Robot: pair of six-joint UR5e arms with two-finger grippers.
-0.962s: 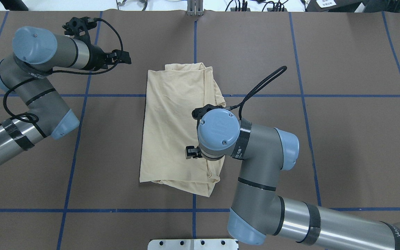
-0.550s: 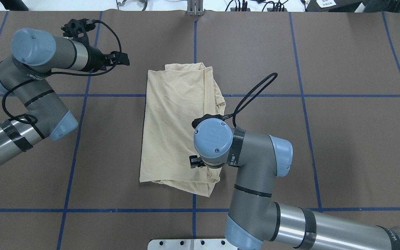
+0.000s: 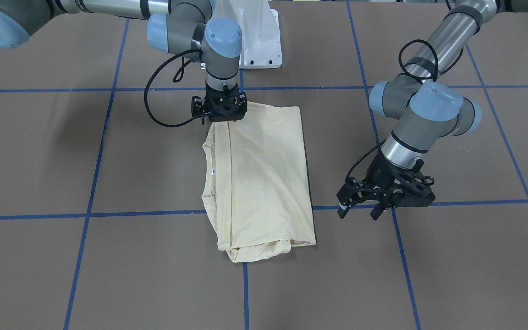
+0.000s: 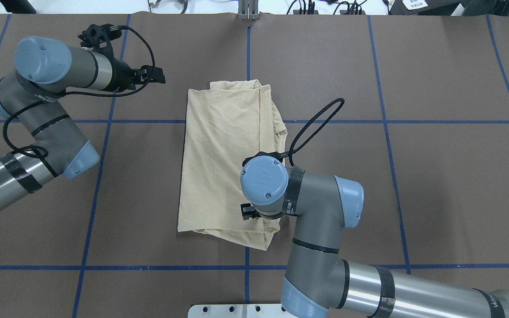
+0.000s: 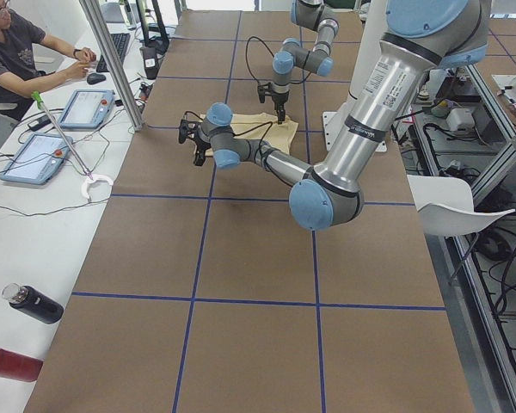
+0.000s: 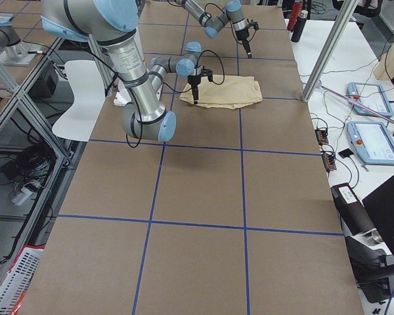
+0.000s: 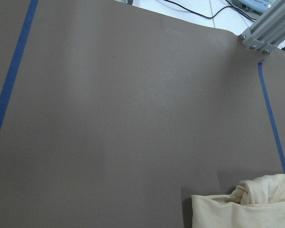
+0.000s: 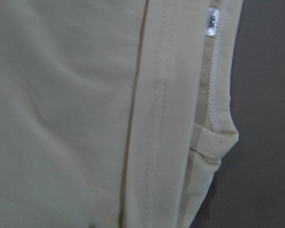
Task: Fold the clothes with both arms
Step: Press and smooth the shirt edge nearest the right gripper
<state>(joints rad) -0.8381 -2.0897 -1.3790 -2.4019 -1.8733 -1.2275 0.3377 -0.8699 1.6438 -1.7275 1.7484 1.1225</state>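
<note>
At the middle of the table [image 4: 435,176], your cream T-shirt [image 4: 223,154] lies folded into a long strip, its small white neck label [image 3: 213,172] showing on the edge toward the robot's right. The right gripper [image 3: 225,117] points straight down at the strip's end nearest the robot's base, and you cannot tell whether it is clenched or released. The left gripper [image 3: 359,211] hangs released, fingers spread, well apart from the shirt.

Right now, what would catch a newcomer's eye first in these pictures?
The cream shirt, folded into a long strip, lies in the middle of the brown table. The right gripper points straight down at its end nearest the robot; the left gripper hangs open off to the shirt's side, clear of it.
</note>
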